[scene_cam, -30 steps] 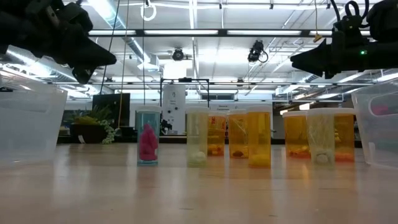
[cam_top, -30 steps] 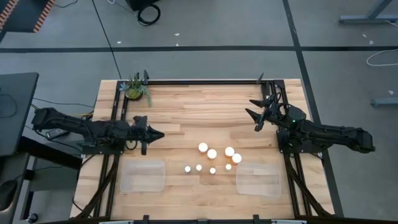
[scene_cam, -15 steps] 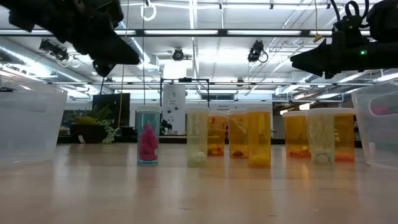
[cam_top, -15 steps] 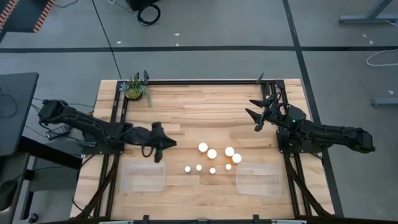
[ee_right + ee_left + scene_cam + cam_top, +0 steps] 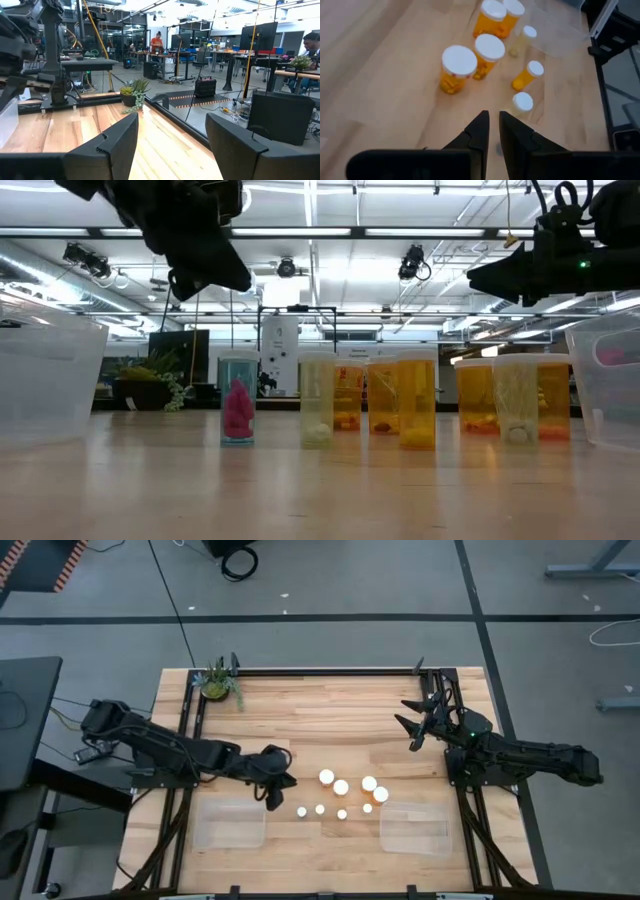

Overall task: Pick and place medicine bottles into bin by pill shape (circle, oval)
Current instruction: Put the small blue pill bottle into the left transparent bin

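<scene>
Near bins: two clear plastic bins are set at the near edge of the counter (image 5: 330, 710), a left bin (image 5: 231, 823) and a right bin (image 5: 414, 829).
Medicine bottles: the medicine bottles (image 5: 341, 787) are grouped between and just beyond the two bins; four larger white caps are seen behind four smaller ones, all upright on the wood.
Left pincer: the left pincer (image 5: 274, 802) is held above the counter just left of the bottle group, beside the left bin's far right corner; its fingers (image 5: 479, 131) are nearly together, with nothing between them.
Right pincer: the right pincer (image 5: 409, 724) is raised at the right side, well apart from the bottles, fingers apart and empty.
Far left corner: a small potted plant (image 5: 216, 682) is placed there.
</scene>
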Robot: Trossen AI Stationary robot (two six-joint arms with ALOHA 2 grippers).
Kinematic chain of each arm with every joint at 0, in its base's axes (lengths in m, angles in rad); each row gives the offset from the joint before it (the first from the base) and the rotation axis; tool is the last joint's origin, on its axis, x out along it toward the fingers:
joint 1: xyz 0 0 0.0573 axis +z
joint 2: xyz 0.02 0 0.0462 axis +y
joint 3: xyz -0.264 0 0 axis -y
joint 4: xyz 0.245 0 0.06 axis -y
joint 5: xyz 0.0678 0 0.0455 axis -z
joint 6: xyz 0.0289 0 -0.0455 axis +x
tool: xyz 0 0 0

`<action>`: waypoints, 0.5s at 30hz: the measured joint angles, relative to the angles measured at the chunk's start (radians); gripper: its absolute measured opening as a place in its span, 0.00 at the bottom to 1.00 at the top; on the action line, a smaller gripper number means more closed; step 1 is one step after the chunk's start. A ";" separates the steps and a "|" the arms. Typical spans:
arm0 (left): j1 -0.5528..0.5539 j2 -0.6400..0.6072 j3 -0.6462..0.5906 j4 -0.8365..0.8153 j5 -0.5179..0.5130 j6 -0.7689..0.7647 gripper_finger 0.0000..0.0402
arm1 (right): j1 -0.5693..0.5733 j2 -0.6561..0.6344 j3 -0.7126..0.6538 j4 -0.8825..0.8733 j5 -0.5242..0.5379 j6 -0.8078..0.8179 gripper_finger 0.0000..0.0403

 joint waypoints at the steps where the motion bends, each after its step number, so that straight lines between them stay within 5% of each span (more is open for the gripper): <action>1: -0.005 0.011 0.012 -0.011 0.004 -0.016 0.13 | 0.000 0.000 0.000 0.000 0.000 0.000 0.59; 9: -0.057 0.113 0.159 -0.169 0.007 -0.146 0.14 | 0.000 0.000 0.000 0.000 0.000 0.000 0.59; 15: -0.095 0.213 0.303 -0.345 0.007 -0.222 0.24 | 0.000 0.000 0.000 0.000 0.000 0.000 0.59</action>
